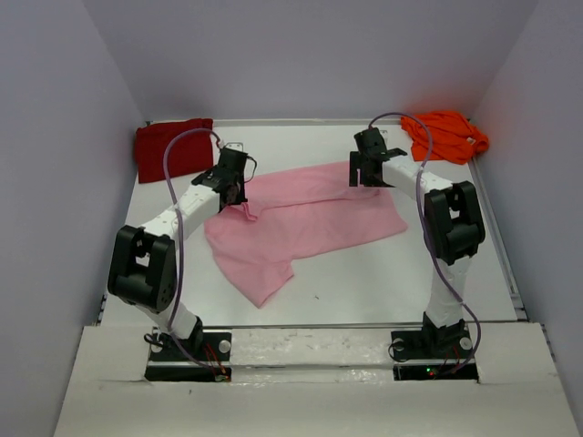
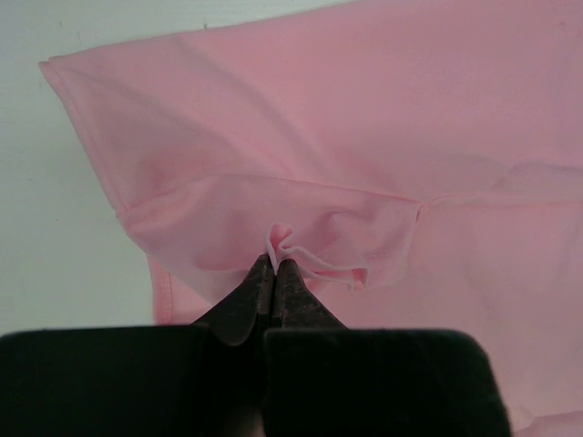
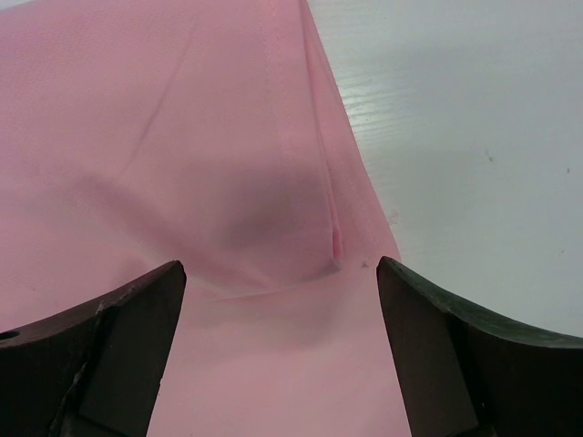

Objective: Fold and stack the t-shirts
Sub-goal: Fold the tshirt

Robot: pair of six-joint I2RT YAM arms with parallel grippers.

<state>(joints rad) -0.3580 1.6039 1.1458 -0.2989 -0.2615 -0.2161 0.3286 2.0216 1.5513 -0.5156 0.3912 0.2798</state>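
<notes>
The dark red t-shirt (image 1: 173, 148) is at the far left corner, a squarish lump at the table's left edge, apart from everything else. Next comes our left gripper (image 1: 240, 200), its jaws pressed together on a small puckered fold of the pink t-shirt (image 1: 310, 218). In the left wrist view that pinch of cloth stands up between the tips, close to a seam. The pink t-shirt lies spread and rumpled across the middle of the table, with one flap reaching toward the near edge. At its far right side our right gripper (image 1: 367, 175) has its jaws spread wide and holds nothing. The shirt's hemmed edge runs below them, and we cannot tell whether the tips touch the cloth. The orange t-shirt (image 1: 446, 135) sits crumpled in the far right corner, well apart from the pink one.

Bare table (image 1: 410, 273) lies open along the near edge on both sides of the pink flap, widest at the near right. The surface is white and flat, and pale grey walls (image 1: 55, 137) close it in at left, back and right.
</notes>
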